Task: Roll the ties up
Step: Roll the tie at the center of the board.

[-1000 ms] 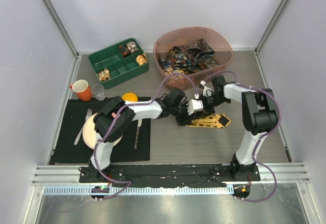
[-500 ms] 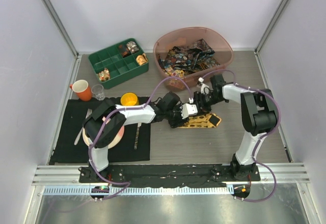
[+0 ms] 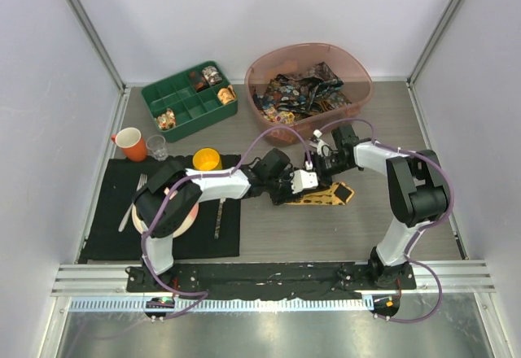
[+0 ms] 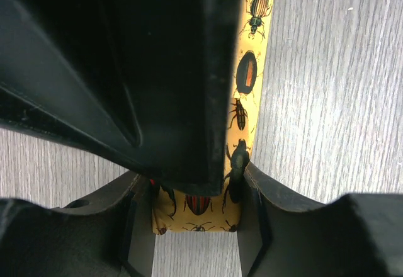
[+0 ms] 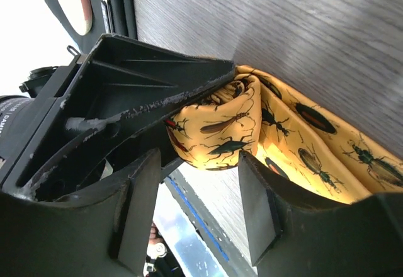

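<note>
The left gripper (image 4: 196, 192) is clenched on the yellow tie (image 5: 214, 132), its fingers pressing either side of the small roll formed at one end. The right gripper (image 5: 198, 163) sits around the same roll from the other side, jaws spread with a gap showing beside the fabric, so it grasps nothing. The two grippers meet nose to nose at mid-table.

From the roll, the rest of the yellow tie runs out flat along the table (image 3: 326, 236), and its wide pointed end lies toward the right arm. Many turns look wound; only a short stretch is still loose.

Further back, the dark ties (image 3: 301, 89) lie in a crumpled heap in the pink bowl (image 3: 309, 46), none of them rolled as far as I can tell.

My judgement: the task is well under way. One tie is partly rolled, needs winding to its tip, and the heap in the bowl is what remains to be rolled.
</note>
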`<state>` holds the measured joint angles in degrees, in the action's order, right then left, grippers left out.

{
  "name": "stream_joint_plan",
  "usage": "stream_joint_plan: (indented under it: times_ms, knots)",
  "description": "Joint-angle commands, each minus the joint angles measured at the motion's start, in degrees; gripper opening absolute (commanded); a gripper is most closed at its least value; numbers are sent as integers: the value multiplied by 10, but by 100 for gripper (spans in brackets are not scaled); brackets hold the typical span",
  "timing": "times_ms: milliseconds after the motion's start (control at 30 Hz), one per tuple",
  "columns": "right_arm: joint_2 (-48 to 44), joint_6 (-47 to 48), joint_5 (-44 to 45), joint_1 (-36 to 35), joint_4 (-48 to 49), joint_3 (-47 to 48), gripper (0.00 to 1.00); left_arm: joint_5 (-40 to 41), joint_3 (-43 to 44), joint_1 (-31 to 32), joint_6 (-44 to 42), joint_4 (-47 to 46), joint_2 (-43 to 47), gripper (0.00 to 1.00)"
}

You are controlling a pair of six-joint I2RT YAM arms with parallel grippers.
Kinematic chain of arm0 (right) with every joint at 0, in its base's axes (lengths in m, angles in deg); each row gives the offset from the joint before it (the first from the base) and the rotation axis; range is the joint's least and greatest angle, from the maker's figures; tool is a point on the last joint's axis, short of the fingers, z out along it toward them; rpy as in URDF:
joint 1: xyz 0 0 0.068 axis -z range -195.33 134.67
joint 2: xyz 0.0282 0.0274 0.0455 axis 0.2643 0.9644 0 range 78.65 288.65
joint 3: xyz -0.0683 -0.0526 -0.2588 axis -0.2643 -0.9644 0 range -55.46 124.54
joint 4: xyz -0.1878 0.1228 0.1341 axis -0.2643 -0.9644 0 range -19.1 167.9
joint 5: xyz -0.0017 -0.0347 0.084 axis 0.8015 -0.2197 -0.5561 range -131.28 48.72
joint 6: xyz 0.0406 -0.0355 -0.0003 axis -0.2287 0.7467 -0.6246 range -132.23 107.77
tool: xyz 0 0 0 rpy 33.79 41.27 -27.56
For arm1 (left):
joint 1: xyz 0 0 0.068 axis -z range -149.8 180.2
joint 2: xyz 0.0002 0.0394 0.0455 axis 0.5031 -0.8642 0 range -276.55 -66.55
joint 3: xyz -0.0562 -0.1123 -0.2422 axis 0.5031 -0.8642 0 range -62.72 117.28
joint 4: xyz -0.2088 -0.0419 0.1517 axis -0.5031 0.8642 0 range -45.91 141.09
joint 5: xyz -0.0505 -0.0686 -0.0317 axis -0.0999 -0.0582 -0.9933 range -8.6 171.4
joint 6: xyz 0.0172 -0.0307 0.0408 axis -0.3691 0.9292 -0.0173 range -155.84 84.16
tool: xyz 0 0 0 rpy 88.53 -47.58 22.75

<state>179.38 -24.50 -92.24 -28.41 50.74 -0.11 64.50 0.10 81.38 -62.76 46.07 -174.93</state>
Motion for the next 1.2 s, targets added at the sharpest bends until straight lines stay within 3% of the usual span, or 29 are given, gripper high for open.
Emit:
stream_joint_plan:
  times_ms: [0,67,100,200,400,500,900,1167]
  knots:
    - [6,1,2,-16,19,-6,49,47,-23,2,-21,98,-50,21]
    - [13,8,29,-17,18,-10,34,43,-21,1,-20,98,-52,25]
    - [19,18,39,-17,11,-9,20,43,-20,1,-17,98,-52,26]
    - [43,30,71,-16,-3,-10,1,29,-21,2,-12,94,-47,42]
    - [50,32,140,-4,-18,-29,1,-15,-21,-21,23,71,-21,66]
    - [55,37,163,10,-32,-31,1,-51,-26,-29,33,43,3,71]
    - [69,33,256,28,-73,-12,1,-145,25,-28,18,-14,-9,74]
    - [107,58,264,29,-96,27,1,-153,84,-28,-47,53,-17,75]
